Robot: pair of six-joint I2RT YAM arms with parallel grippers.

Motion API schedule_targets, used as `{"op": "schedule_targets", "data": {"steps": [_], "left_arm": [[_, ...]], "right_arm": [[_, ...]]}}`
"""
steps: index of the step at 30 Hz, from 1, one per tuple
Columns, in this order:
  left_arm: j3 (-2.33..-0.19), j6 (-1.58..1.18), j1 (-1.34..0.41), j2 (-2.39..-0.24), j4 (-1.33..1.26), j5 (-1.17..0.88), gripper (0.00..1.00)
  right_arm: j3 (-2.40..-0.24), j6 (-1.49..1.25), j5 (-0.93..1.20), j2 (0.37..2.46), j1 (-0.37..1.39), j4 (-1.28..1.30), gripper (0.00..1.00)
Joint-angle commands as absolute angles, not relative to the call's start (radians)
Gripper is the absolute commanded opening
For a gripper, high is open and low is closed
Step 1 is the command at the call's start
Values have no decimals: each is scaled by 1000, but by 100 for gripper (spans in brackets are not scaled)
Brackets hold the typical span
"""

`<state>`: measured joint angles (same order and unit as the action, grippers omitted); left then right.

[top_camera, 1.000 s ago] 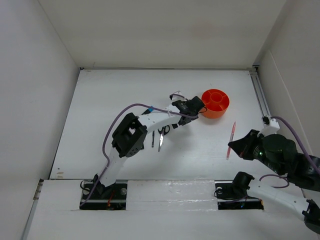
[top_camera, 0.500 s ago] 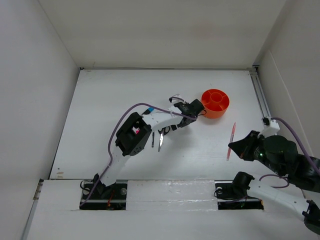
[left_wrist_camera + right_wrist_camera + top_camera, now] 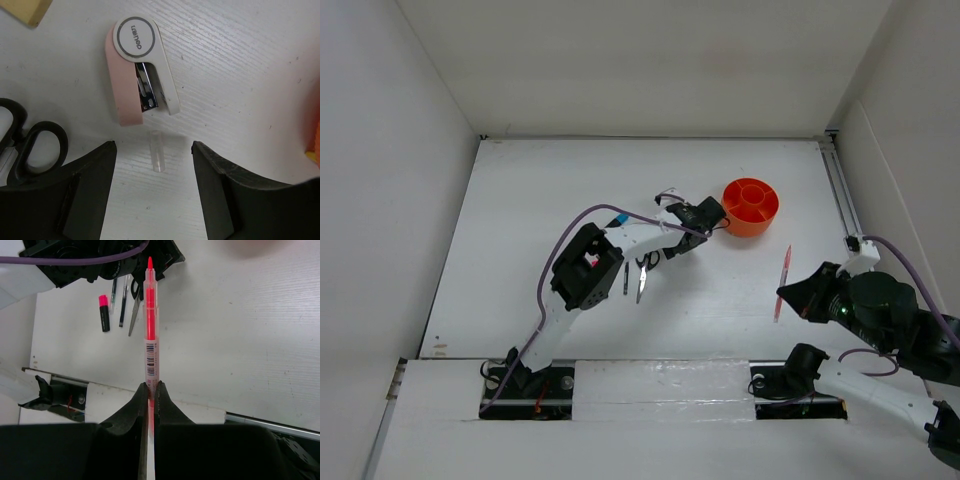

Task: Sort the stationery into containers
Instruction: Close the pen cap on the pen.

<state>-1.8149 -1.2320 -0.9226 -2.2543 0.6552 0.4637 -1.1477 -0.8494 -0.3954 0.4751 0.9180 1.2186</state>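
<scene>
My left gripper (image 3: pixel 154 149) hovers open over the table, just left of the orange tub (image 3: pixel 751 205). A small clear tube (image 3: pixel 157 151) lies between its fingertips, untouched. Just beyond lies a pink-and-white stapler-like piece (image 3: pixel 140 70), with a cream eraser (image 3: pixel 27 10) at the top left corner. The black scissors (image 3: pixel 643 272) and a thin dark pen (image 3: pixel 626 278) lie near the left arm. My right gripper (image 3: pixel 150 386) is shut on a pink pen (image 3: pixel 149 330), held up off the table at the right (image 3: pixel 783 268). A pink-and-black highlighter (image 3: pixel 104 313) shows in the right wrist view.
The orange tub's wall (image 3: pixel 316 130) shows at the right edge of the left wrist view. A metal rail (image 3: pixel 842 190) runs along the table's right side. White walls enclose the table on three sides.
The left arm's elbow has moved slightly forward and right and its gripper has shifted slightly left, with the jaws narrowing. The right arm and pink pen have stayed still.
</scene>
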Motion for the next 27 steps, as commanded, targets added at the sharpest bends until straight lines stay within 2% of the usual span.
{"op": "schedule_targets", "data": {"steps": [1,6,23,27], "left_arm": [[-1818,-1276,-919,-2264,680,482,58],[-1830,-1276,-919,-2287,709,482,55],[-1904,-1295,-928,-2356,799,500,55],[-1904,-1295,-928,-2365,821,500,48]], "right_arm": [[-1149,-833,-390,457,927,1169,0],[-1149,-833,-380,457,927,1169,0],[-1149,-833,-380,437,927,1169,0],[-1140,-833,-380,428,927,1160,0]]}}
